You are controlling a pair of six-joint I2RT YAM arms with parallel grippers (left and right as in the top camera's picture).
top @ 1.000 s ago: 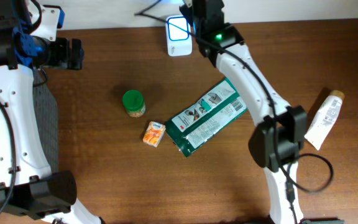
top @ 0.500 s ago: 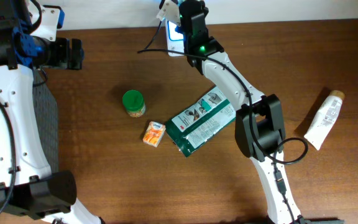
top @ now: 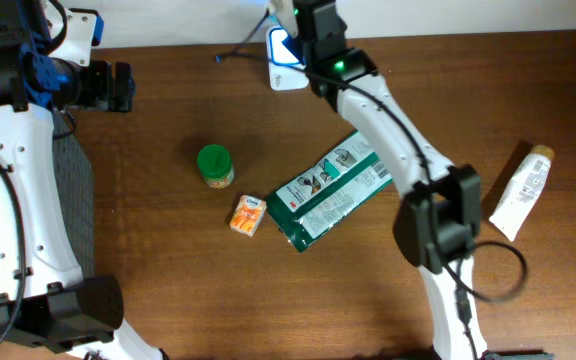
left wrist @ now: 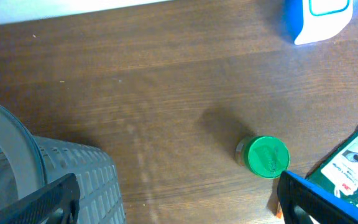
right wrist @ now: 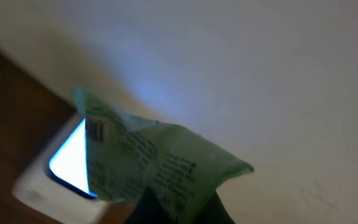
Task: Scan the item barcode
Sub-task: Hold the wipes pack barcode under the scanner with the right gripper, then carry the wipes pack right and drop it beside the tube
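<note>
In the right wrist view my right gripper is shut on a thin pale green packet, pinched at its lower edge. The packet's barcode sits at its upper left corner, right in front of the glowing blue-white window of the white scanner. Seen from overhead, the scanner stands at the table's back edge and the right gripper hovers just above it. My left gripper is far left, open and holding nothing; the left wrist view shows its fingertips spread wide.
A green-lidded jar, a small orange box and a large teal pouch lie mid-table. A white tube rests at the right. A grey mesh basket stands on the left beside the left arm.
The right arm swung left along the back edge, then back right, keeping the packet at the scanner. The left arm has not moved.
</note>
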